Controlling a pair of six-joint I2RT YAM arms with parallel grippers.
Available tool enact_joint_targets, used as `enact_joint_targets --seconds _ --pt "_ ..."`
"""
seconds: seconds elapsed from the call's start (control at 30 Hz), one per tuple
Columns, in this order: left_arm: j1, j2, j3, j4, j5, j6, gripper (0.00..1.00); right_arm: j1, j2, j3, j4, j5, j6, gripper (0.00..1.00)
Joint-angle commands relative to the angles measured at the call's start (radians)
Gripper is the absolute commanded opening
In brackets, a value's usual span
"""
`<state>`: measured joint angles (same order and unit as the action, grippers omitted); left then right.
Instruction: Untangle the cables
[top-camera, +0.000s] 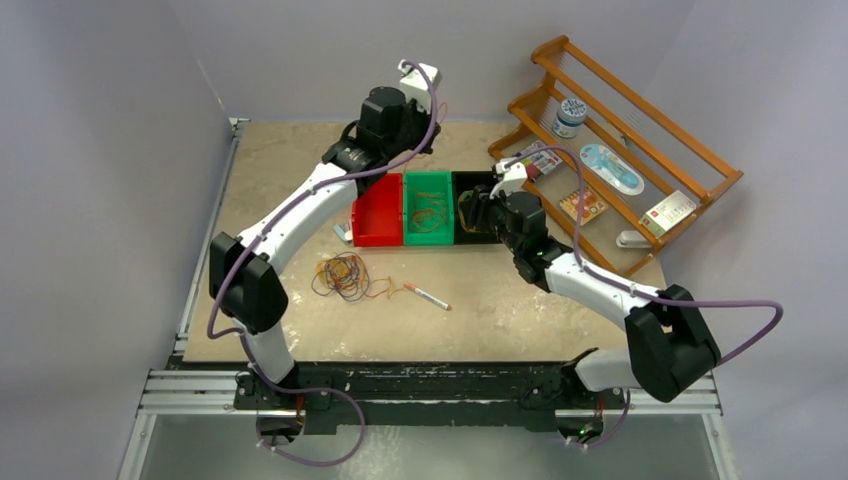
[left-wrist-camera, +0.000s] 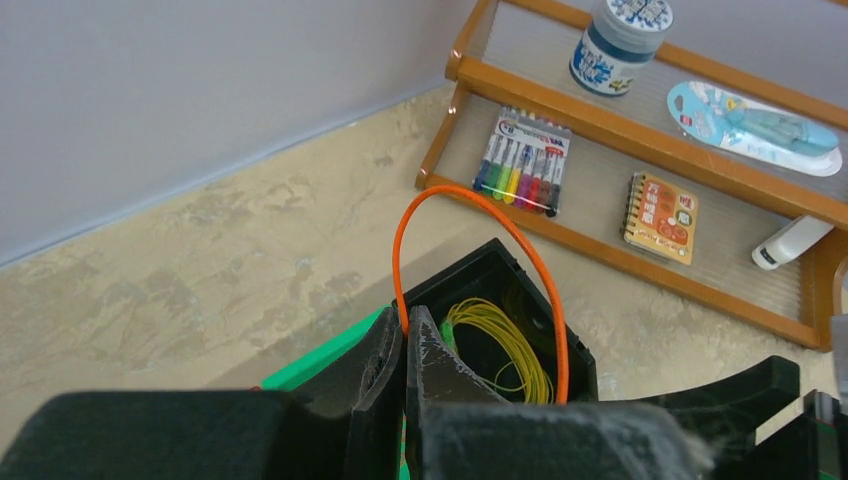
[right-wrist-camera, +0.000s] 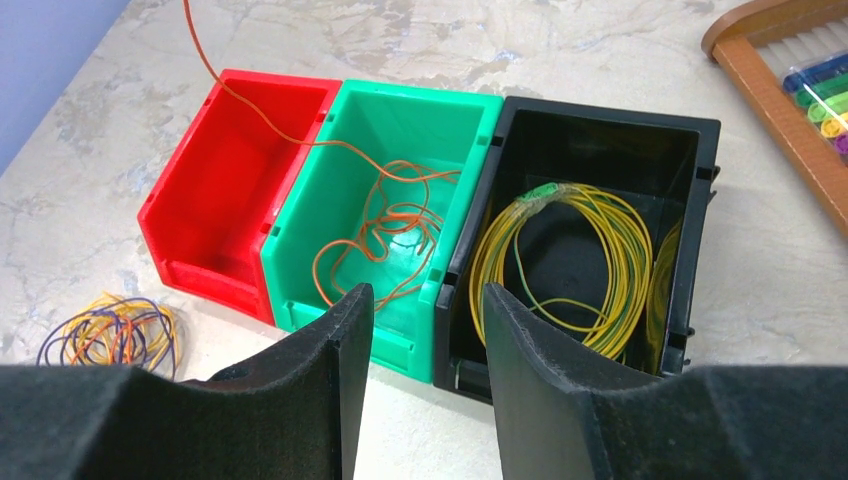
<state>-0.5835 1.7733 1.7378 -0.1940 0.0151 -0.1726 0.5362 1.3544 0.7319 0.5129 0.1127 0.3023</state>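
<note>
Soft, even light from overhead, bright without glare; only faint shadows lie on the table (top-camera: 500, 320). The overhead view looks slightly soft. The left gripper (left-wrist-camera: 404, 340) looms blurred near its own camera, while the orange cable (left-wrist-camera: 450, 188) beyond reads crisp

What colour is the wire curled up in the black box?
The wire is yellow, with a green bit; the right wrist view shows it best.

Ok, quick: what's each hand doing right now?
Left hand: closed on the orange cable.
Right hand: open, holding nothing.
</note>
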Motion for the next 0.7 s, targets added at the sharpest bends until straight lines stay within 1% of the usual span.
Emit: enact_joint_targets --seconds 0.0,0.27,0.47,0.67 --pt "0.005 0.026 -0.031 0.090 0.046 -0.010 0.00 -0.005 -0.030 -0.012 0.022 0.017 0.017 0.48" --pt "0.005 0.068 -0.065 0.164 0.090 -0.058 0.00 -0.006 -0.028 -0.021 0.020 0.004 0.022 0.48" --pt "0.005 0.101 -0.020 0.193 0.141 -0.094 0.00 -0.009 -0.018 -0.050 0.075 -0.044 0.042 0.50" --pt "0.005 0.159 0.027 0.232 0.195 -0.145 0.00 -0.019 -0.086 -0.099 0.078 0.018 0.075 0.50"
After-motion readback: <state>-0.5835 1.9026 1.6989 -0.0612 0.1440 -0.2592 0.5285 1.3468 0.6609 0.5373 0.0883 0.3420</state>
